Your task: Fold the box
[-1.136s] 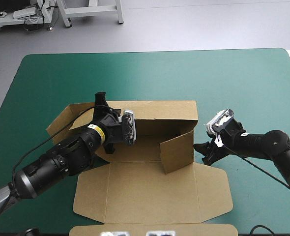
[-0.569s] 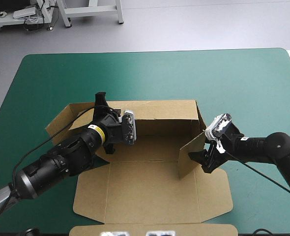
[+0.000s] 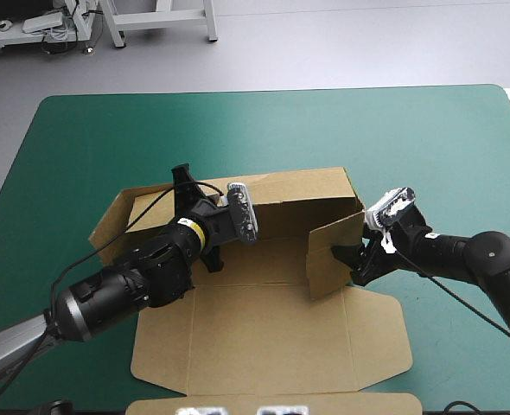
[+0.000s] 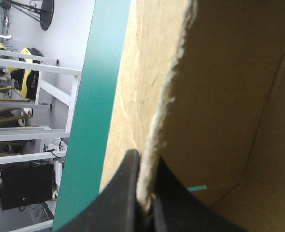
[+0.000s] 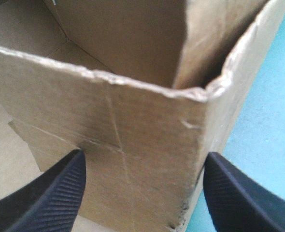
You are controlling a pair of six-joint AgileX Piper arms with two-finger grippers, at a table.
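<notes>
The brown box (image 3: 264,333) lies mid-table with its back wall (image 3: 298,197) raised and its lid flat toward the near edge. My left gripper (image 3: 183,178) is shut on the back wall's top edge near its left end; in the left wrist view the black fingers (image 4: 128,193) pinch the board edge (image 4: 169,96). The right side wall (image 3: 328,258) stands upright. My right gripper (image 3: 348,262) is open just outside it, and in the right wrist view that wall (image 5: 133,125) fills the gap between the spread fingertips (image 5: 65,188).
The box's left flap (image 3: 117,220) angles outward over the teal-green cover (image 3: 264,130). The lid's tuck flap (image 3: 264,403) reaches the table's near edge. Bare cover stretches along the far side and at the right (image 3: 462,173).
My left gripper has turned a little, still holding the back wall. The right gripper has risen a little beside the side wall, which still stands at the box's right end.
</notes>
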